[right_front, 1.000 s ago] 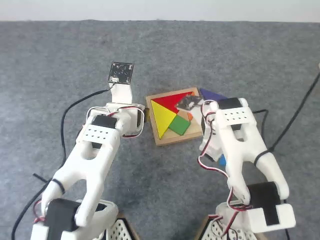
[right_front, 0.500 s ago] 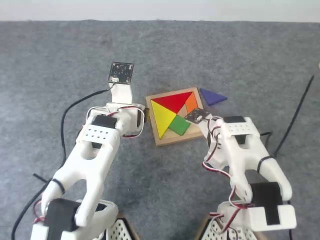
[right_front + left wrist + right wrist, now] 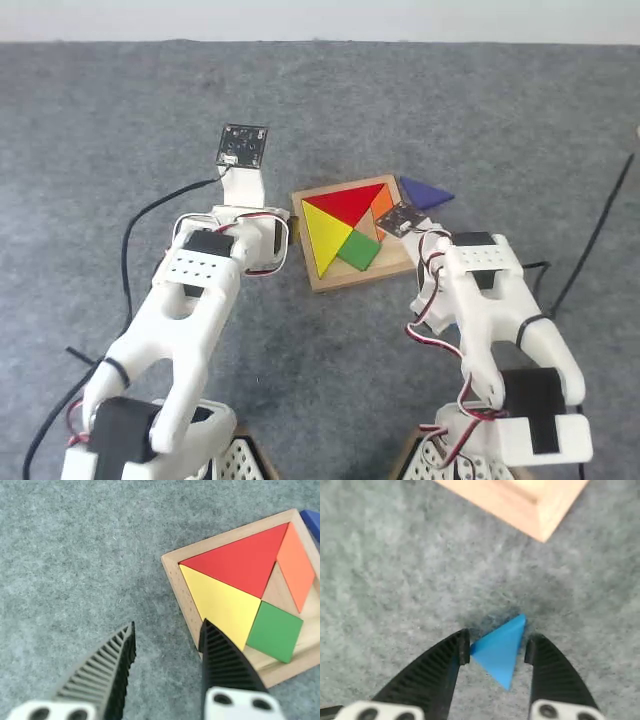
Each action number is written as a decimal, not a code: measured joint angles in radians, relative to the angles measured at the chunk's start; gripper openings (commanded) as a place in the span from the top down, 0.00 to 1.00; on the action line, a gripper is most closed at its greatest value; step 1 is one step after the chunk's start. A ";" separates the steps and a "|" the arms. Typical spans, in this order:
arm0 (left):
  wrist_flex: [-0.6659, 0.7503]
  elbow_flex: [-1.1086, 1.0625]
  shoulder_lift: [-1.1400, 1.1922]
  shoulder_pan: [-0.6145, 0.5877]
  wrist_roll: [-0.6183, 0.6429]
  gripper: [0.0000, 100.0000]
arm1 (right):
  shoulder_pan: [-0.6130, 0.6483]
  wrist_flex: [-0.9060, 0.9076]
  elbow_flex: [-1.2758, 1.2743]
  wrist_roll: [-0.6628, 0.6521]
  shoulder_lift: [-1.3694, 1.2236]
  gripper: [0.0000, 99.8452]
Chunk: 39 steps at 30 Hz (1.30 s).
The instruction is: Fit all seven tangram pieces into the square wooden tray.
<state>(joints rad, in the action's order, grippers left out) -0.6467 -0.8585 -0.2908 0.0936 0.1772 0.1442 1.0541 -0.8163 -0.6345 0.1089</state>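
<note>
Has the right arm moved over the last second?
Yes. In the high view the right arm has pulled back toward its own base, off the right side of the wooden tray, uncovering the orange piece.

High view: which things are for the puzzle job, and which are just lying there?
For the job: wooden tray, red triangle, yellow triangle, green square, orange parallelogram, purple triangle, blue triangle.
Just there: grey mat, black cable.
</note>
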 measured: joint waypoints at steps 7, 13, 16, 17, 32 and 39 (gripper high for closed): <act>0.000 0.000 0.000 0.000 0.000 0.80 | 0.006 0.133 0.091 -0.002 0.014 0.83; 0.000 0.000 0.000 0.000 0.000 0.80 | 0.006 0.267 0.184 0.000 0.077 0.78; 0.000 0.000 0.000 0.000 0.000 0.80 | 0.005 0.330 0.176 -0.048 0.083 0.70; 0.000 0.000 0.000 0.000 0.000 0.80 | 0.005 0.336 0.160 -0.063 0.083 0.69; 0.000 0.000 0.000 0.000 0.000 0.80 | 0.005 0.034 -0.044 0.110 0.083 0.74; 0.000 0.000 0.000 0.000 0.000 0.80 | 0.006 -0.006 -0.046 0.115 0.017 0.74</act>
<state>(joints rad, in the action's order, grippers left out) -0.6467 -0.8585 -0.2908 0.0936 0.1772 0.1504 1.0480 -0.8623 -0.5194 0.1258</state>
